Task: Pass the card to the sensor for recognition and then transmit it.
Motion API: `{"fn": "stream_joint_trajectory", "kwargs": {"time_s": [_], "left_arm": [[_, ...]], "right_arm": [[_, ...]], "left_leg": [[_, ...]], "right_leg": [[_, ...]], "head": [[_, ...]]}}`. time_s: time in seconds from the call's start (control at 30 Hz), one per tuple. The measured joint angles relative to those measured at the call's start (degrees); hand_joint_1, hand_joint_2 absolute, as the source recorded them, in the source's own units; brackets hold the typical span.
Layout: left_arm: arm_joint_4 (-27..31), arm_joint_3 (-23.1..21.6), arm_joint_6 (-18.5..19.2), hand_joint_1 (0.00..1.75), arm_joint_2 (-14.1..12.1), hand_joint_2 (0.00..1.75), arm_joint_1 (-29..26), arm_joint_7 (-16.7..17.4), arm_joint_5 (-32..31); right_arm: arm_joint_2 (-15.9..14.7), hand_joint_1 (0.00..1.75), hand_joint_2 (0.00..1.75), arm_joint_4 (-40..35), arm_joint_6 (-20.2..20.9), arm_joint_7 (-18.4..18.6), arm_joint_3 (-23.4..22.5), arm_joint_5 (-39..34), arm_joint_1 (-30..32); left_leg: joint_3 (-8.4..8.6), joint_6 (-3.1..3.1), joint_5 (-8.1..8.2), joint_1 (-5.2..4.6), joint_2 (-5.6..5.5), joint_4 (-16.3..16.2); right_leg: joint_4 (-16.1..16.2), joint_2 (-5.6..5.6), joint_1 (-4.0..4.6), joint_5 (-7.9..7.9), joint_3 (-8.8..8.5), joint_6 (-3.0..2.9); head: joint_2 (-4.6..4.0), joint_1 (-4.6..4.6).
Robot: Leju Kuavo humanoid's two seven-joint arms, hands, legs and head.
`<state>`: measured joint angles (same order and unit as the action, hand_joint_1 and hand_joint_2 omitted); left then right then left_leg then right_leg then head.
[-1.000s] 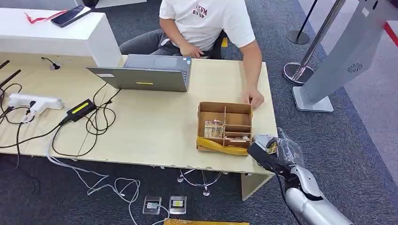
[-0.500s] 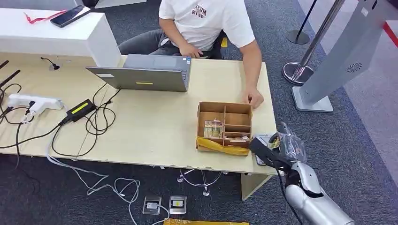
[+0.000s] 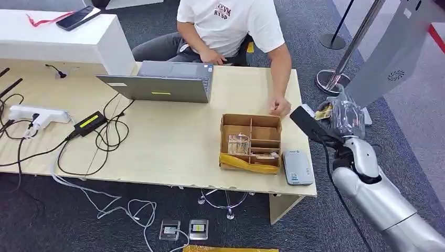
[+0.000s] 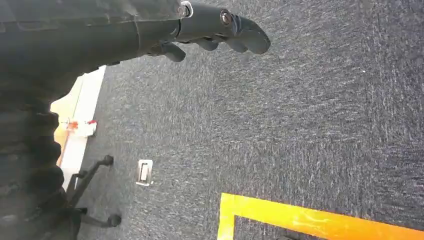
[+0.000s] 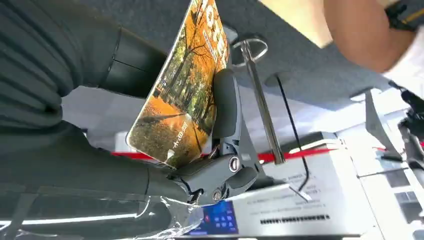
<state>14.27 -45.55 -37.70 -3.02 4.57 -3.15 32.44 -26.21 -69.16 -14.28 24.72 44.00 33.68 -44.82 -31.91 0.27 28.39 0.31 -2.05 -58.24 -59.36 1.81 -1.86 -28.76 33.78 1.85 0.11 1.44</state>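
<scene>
The thin card printed with an orange autumn-tree picture (image 5: 182,85) is gripped by the right robot hand (image 3: 336,118), pinched between the thick grey thumb and the darker fingers (image 5: 227,107); in the head view the hand, wrapped in clear plastic film, is raised beyond the right edge of the pale wooden worktop (image 3: 173,142), level with that edge's far half and close to the seated person's hand (image 3: 279,107). The left robot hand (image 4: 215,32) hangs over dark carpet with its fingers stretched out nearly straight and nothing held.

The small grey flat sensor box (image 3: 297,167) lies at the near right corner of the worktop, just beside the compartmented brown cardboard box (image 3: 251,143). The card is well apart from it and higher, so the step in hand is judged to be either the presentation to the sensor or the handover after it; which one cannot be told from these views.

If recognition is still owed, the card should be brought down flat over the sensor's upper face, its printed side kept parallel and steady, without the cardboard box being knocked. The pinch should be kept firm at the card's lower edge, so that most of the face stays uncovered. For handing over, the free end should be offered towards the person's hand and released only once it is taken.
</scene>
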Motion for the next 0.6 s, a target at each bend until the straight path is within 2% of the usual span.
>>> {"fn": "stream_joint_trajectory", "kwargs": {"time_s": [0.2,0.6], "left_arm": [[0.0,-1.4,0.0,0.00,0.0,1.75,0.2,0.0,0.0],[0.0,-4.3,0.2,0.00,-0.7,1.75,1.3,0.1,0.1]], "right_arm": [[0.9,1.75,1.75,1.1,6.2,-0.1,2.2,3.2,-6.8],[7.2,1.75,1.75,11.5,9.2,-1.8,10.3,6.0,-13.6]], "left_leg": [[-0.06,0.00,0.00,0.01,-0.01,0.0],[-0.13,-0.02,-0.03,0.06,-0.10,0.0]], "right_leg": [[0.0,-0.01,0.01,0.00,0.01,0.00],[0.0,-0.10,0.05,0.00,0.06,-0.01]], "head": [[0.00,-0.02],[0.00,-0.02]]}}
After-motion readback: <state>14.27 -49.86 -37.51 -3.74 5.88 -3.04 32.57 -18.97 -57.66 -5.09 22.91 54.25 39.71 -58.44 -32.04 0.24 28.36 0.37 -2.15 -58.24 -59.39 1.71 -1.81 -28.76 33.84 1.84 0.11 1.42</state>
